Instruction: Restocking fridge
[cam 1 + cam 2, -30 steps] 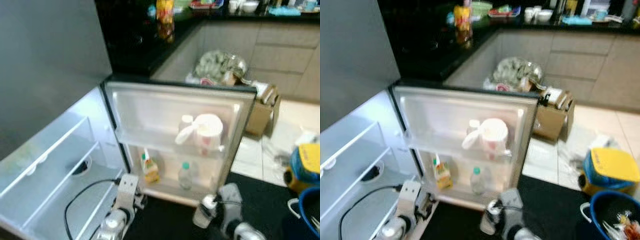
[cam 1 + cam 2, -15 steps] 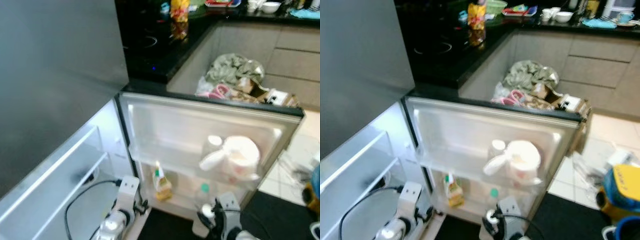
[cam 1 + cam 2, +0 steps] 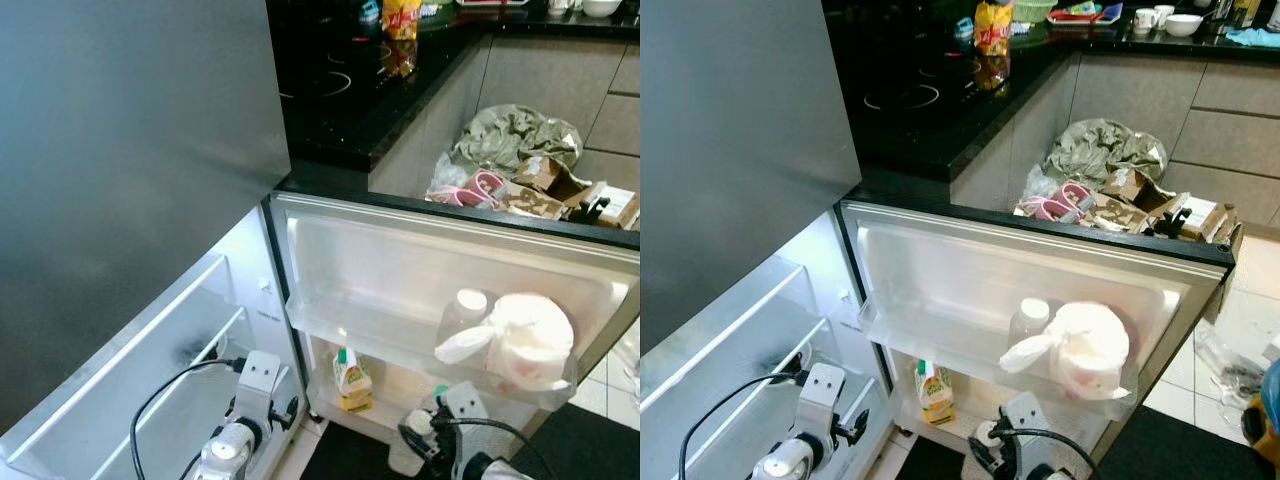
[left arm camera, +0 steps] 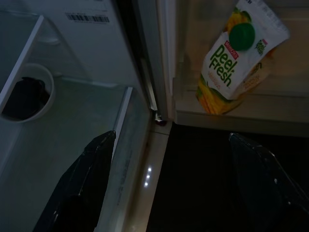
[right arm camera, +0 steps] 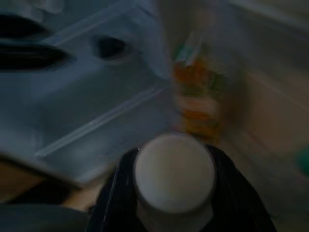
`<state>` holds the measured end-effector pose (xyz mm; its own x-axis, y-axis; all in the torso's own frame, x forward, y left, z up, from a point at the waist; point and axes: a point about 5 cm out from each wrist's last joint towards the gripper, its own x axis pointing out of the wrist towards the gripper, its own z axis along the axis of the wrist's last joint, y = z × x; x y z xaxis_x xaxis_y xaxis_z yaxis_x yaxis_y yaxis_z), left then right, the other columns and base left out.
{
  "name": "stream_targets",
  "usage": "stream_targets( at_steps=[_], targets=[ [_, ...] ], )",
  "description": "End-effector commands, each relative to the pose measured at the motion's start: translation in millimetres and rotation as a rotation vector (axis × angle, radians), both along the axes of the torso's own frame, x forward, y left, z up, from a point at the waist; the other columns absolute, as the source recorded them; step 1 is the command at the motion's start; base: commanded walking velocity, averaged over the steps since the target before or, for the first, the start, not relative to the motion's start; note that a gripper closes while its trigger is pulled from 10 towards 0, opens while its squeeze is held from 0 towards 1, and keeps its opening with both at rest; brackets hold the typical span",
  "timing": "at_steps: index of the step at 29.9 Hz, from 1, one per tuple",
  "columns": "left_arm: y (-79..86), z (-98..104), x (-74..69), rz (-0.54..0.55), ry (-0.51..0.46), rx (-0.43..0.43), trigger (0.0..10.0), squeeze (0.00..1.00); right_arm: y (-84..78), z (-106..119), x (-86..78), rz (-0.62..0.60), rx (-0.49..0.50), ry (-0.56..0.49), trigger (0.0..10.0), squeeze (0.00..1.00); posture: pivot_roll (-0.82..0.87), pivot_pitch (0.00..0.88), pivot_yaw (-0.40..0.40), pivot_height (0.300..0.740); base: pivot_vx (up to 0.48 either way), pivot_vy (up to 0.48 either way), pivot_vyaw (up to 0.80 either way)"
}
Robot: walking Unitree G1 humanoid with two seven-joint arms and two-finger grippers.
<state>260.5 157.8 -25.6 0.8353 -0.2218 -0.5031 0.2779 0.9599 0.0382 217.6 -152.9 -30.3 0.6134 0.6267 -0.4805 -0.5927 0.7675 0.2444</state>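
On the left, the fridge stands open, its glass shelves lit and bare near the front. The left gripper hangs low by the lower edge of the cabinet, its two black fingers spread wide and holding nothing; in the left wrist view it looks across the gap between a shelf edge and the door's bottom rack.

In that bottom rack stands a small juice carton, upright. Above it, on the door's middle rack, sit a clear jar with a white lid and a white bundle touching it on the right.

The right gripper is low in front of the door, clenched on a white-capped bottle — the cap fills the middle of its wrist view, which is blurred, so the arm is likely in motion.

The step in hand seems to be carrying this bottle to a rack. To do it well, I judge the bottle should stay upright and go into the free stretch of the bottom rack beside the carton — not against it, lest the carton tip. The rack's front lip must be cleared from above before lowering. The left arm's cable loops near the shelves and should stay out of the way.

On the far right, behind the door, a bench and some clutter play no part.
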Motion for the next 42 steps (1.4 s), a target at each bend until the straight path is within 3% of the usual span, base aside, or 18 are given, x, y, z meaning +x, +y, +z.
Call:
stream_targets(
  at_steps=[1, 2, 5, 6, 9, 10, 11, 12, 13, 15, 17, 18, 20, 22, 28, 34, 38, 42],
  targets=[
    [2.0, -4.3, -5.3, -0.008, 0.021, 0.007, 10.0, 0.0, 12.9, 17.4, 4.5, 0.128, 0.079, -0.032, 10.0, 0.0, -0.09, 0.061, 0.084, 0.726, 0.0, 0.0, 0.0],
    [1.7, -4.5, -5.4, -0.013, 0.023, 0.008, 10.0, 0.0, 18.6, 26.8, 3.2, 0.202, 0.11, -0.037, 10.0, 0.0, -0.1, 0.062, 0.084, 0.726, 0.0, 0.0, 0.0],
    [1.6, -4.5, -5.4, -0.017, 0.024, 0.009, 10.0, 0.0, 23.6, 37.8, 2.7, 0.262, 0.143, -0.043, 10.0, 0.0, -0.1, 0.062, 0.084, 0.726, 0.0, 0.0, 0.0],
    [2.1, -4.6, -5.5, -0.018, 0.026, 0.01, 10.0, 0.0, 30.0, 59.5, 5.0, 0.33, 0.202, -0.065, 10.0, 0.0, -0.1, 0.063, 0.085, 0.726, 0.0, 0.0, 0.0],
    [2.3, -4.6, -5.4, -0.018, 0.027, 0.008, 10.0, 0.0, 35.7, 79.6, 5.2, 0.396, 0.256, -0.086, 10.0, 0.0, -0.1, 0.063, 0.087, 0.726, 0.0, 0.0, 0.0],
    [2.3, -4.6, -5.0, -0.017, 0.03, 0.007, 10.0, 0.0, 40.5, 103.7, 6.3, 0.461, 0.317, -0.111, 10.0, 0.0, -0.11, 0.064, 0.088, 0.726, 0.0, 0.0, 0.0],
    [2.3, -4.6, -5.0, -0.017, 0.03, 0.007, 10.0, 0.0, 40.5, 103.7, 6.3, 0.461, 0.317, -0.111, 10.0, 0.0, -0.11, 0.064, 0.088, 0.726, 0.0, 0.0, 0.0],
    [1.9, -4.5, -4.7, -0.017, 0.032, 0.004, 10.0, 0.0, 44.5, 134.9, 11.2, 0.519, 0.38, -0.167, 10.0, 0.0, -0.11, 0.064, 0.086, 0.726, 0.0, 0.0, 0.0],
    [1.9, -4.5, -4.7, -0.017, 0.032, 0.004, 10.0, 0.0, 44.5, 134.9, 11.2, 0.519, 0.38, -0.167, 10.0, 0.0, -0.11, 0.064, 0.086, 0.726, 0.0, 0.0, 0.0],
    [0.4, -4.4, -4.6, -0.018, 0.032, -0.005, 10.0, 0.0, 49.1, 189.0, 20.8, 0.606, 0.462, -0.302, 10.0, 0.0, -0.11, 0.064, 0.082, 0.726, 0.0, 0.0, 0.0],
    [-0.4, -4.4, -4.5, -0.018, 0.032, -0.006, 10.0, 0.0, 49.5, 202.2, 23.7, 0.622, 0.475, -0.343, 10.0, 0.0, -0.11, 0.064, 0.079, 0.726, 0.0, 0.0, 0.0],
    [-1.4, -4.9, -5.2, -0.019, 0.033, -0.009, 10.0, 0.0, 49.4, 218.4, 34.7, 0.601, 0.461, -0.421, 10.0, 0.0, -0.11, 0.065, 0.073, 0.726, 0.0, 0.0, 0.0],
    [-2.0, -5.3, -5.7, -0.019, 0.033, -0.01, 10.0, 0.0, 49.2, 228.1, 41.9, 0.581, 0.45, -0.469, 10.0, 0.0, -0.11, 0.065, 0.073, 0.726, 0.0, 0.0, 0.0],
    [-2.8, -6.1, -6.9, -0.019, 0.034, -0.014, 10.0, 0.0, 49.8, 242.1, 53.1, 0.579, 0.377, -0.551, 10.0, 0.0, -0.11, 0.065, 0.07, 0.726, 0.0, 0.0, 0.0],
    [-3.1, -5.9, -7.0, -0.017, 0.032, -0.016, 10.0, 0.0, 51.5, 238.7, 69.8, 0.55, 0.187, -0.616, 10.0, 0.0, -0.11, 0.063, 0.063, 0.726, 0.0, 0.0, 0.0],
    [-0.7, -4.6, -5.6, -0.007, 0.026, -0.018, 10.0, 0.0, 42.5, 233.8, 99.1, 0.362, -0.096, -0.686, 10.0, 0.0, -0.11, 0.066, 0.062, 0.726, 0.0, 0.0, 0.0],
    [-1.0, -4.8, -5.8, -0.008, 0.027, -0.019, 10.0, 0.0, 36.6, 228.5, 108.7, 0.328, -0.202, -0.712, 10.0, 0.0, -0.11, 0.068, 0.061, 0.726, 0.0, 0.0, 0.0],
    [-1.7, -4.9, -5.8, -0.009, 0.029, -0.02, 10.0, 0.0, 33.8, 223.9, 112.9, 0.311, -0.242, -0.715, 10.0, 0.0, -0.11, 0.068, 0.059, 0.726, 0.0, 0.0, 0.0]
  ],
)
